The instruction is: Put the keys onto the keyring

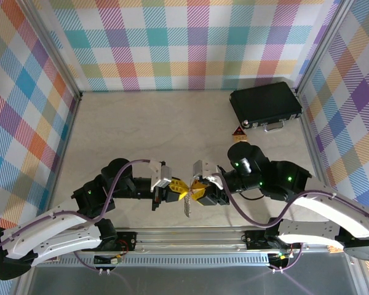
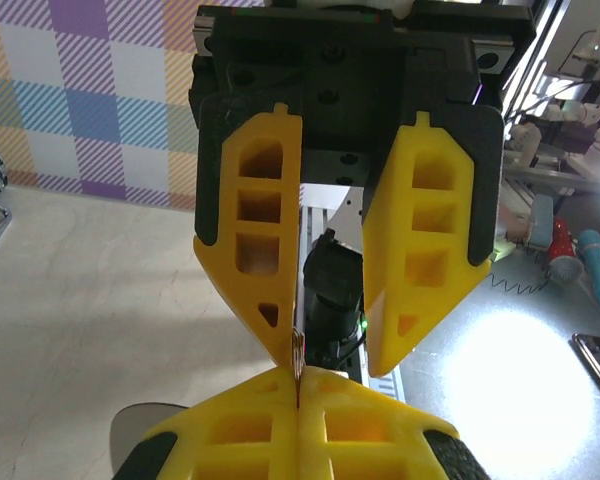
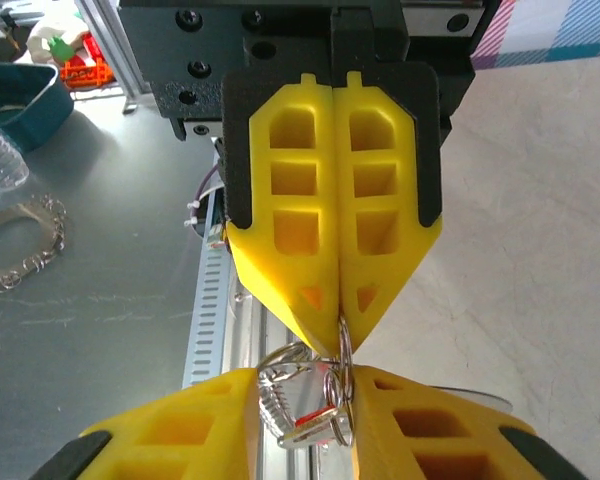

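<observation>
The black case (image 1: 265, 106) lies at the far right corner of the table (image 1: 141, 129); its lid is down, so whatever is inside is hidden; a small orange-brown triangular block (image 1: 238, 132) sits just in front of it, apart from the arms.

Near the front edge the two arms meet tip to tip; the left gripper (image 1: 179, 188) is clenched, its yellow fingers (image 3: 300, 230) pressed flat together in the right wrist view, and a thin wire loop of the keyring (image 3: 298, 395) comes out from between their tips; so the left gripper grasps the keyring; the silvery metal hangs in the air between the two grippers, above the table's front rail.

The right gripper (image 2: 332, 355) is released, its two fingers standing apart with a clear gap in the left wrist view; the keyring sits in that gap, though I cannot tell whether either pad touches the metal.

From above the keyring is a small pale sliver under the yellow tips, too small to read; from the left wrist it is a thin edge-on line; among the bunched silvery loops I cannot make out the red-headed key or say whether it is threaded on.
</observation>
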`<state>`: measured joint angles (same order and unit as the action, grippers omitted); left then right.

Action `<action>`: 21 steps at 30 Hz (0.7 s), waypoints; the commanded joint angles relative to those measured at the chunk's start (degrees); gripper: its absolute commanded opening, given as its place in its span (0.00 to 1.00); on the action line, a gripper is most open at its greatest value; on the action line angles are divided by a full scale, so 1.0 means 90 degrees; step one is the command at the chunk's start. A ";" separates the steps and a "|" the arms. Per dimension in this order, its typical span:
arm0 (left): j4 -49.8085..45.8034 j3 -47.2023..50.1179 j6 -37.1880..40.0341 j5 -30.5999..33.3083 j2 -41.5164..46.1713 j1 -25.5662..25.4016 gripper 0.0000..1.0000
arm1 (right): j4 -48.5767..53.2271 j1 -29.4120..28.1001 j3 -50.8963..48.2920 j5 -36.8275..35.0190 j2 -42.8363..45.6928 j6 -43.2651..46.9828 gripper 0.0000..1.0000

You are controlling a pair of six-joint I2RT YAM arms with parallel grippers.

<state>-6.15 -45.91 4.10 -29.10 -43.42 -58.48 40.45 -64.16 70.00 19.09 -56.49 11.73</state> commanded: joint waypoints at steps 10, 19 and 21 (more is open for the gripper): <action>0.1118 0.0130 -0.0414 -0.0440 0.0141 -0.0033 0.00 | -0.0677 -0.0047 -0.0402 0.0007 0.0387 -0.0400 0.27; 0.1496 0.0261 -0.0585 -0.0555 0.0242 -0.0036 0.00 | -0.0778 -0.0044 -0.0443 0.0043 0.0370 -0.0406 0.26; 0.1495 0.0265 -0.0587 -0.0555 0.0251 -0.0036 0.00 | -0.0778 -0.0040 -0.0453 0.0003 0.0440 -0.0424 0.26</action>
<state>3.18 -43.94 -0.43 -32.53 -42.13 -58.48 35.51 -64.20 66.30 18.90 -53.60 8.51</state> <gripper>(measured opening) 0.060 0.259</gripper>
